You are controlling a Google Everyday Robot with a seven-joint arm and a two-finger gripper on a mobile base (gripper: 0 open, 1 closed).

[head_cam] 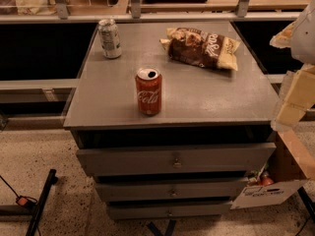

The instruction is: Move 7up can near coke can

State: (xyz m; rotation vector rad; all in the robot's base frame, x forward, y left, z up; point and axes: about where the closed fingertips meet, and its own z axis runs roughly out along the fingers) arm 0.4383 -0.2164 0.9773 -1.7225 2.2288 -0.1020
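Observation:
The 7up can (109,38), silvery-white with faint green markings, stands upright at the back left corner of the grey cabinet top (98,102). The coke can (148,91), red with white script, stands upright near the front middle, well apart from the 7up can. My gripper (291,100) shows as a pale yellowish shape at the right edge of the view, beside the cabinet's right side and far from both cans. It holds nothing that I can see.
A brown and yellow chip bag (201,47) lies at the back right of the top. The cabinet has three drawers (172,159) below. A cardboard box (275,183) sits at the lower right. A black stand leg (42,200) lies on the floor at left. A rail (147,17) runs behind.

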